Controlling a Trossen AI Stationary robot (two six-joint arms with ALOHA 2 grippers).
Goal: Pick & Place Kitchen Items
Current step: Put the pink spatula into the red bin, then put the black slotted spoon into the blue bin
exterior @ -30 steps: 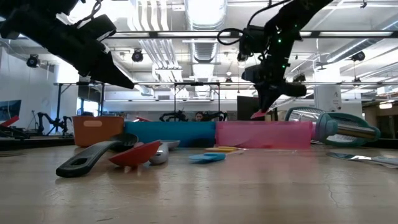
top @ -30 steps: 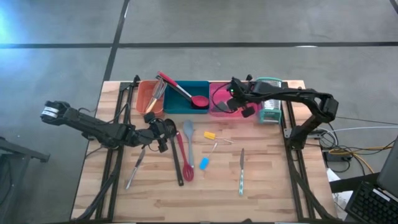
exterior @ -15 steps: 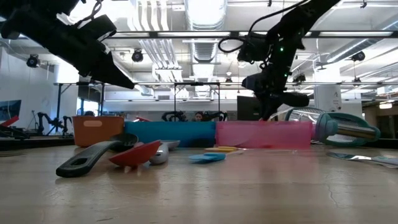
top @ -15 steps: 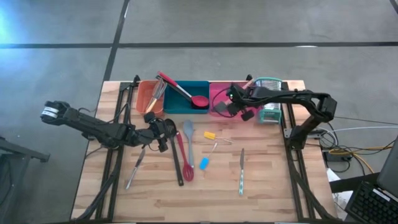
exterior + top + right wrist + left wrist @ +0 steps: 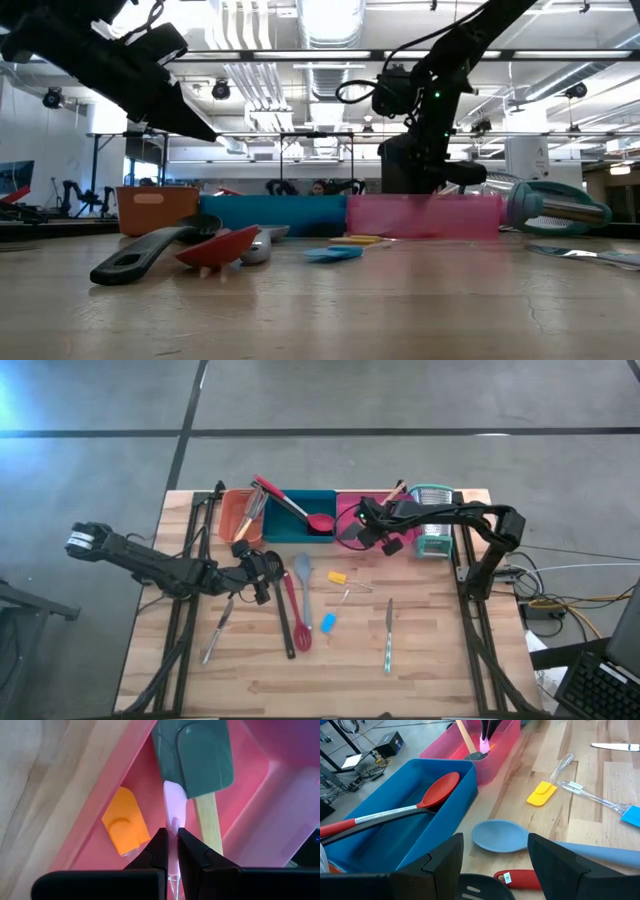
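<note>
Holding pink spatula (image 5: 172,810), right gripper (image 5: 170,851) in pink tray (image 5: 260,810) (no legible labels)

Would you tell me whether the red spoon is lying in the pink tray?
No, the red spoon lies inside the blue tray, while the pink tray sits beside it.

A dark arm (image 5: 430,110) descends behind the pink tray (image 5: 425,216), which stands between the teal tray (image 5: 272,214) and the grater (image 5: 555,205). A black-handled utensil (image 5: 150,252) and a red spoon (image 5: 215,247) lie on the table (image 5: 320,310) in the foreground.
</note>
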